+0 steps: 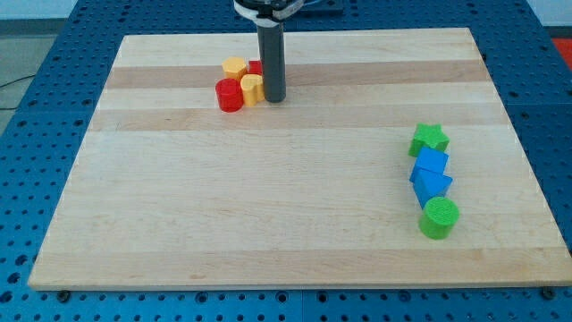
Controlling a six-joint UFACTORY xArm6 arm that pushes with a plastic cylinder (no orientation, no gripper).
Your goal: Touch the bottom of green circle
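Note:
The green circle [439,217] lies near the view's lower right of the wooden board [268,206]. It is the lowest piece of a column: a green star [429,138] on top, then a blue cube [432,163], then a blue triangle-like block [433,185] touching the circle. My tip [273,98] is far off at the view's upper middle, right beside a yellow block [252,88].
By my tip sits a cluster: a red cylinder [230,95], a yellow hexagon block [235,67] and a red block [256,68] partly hidden behind the rod. Blue perforated table surrounds the board.

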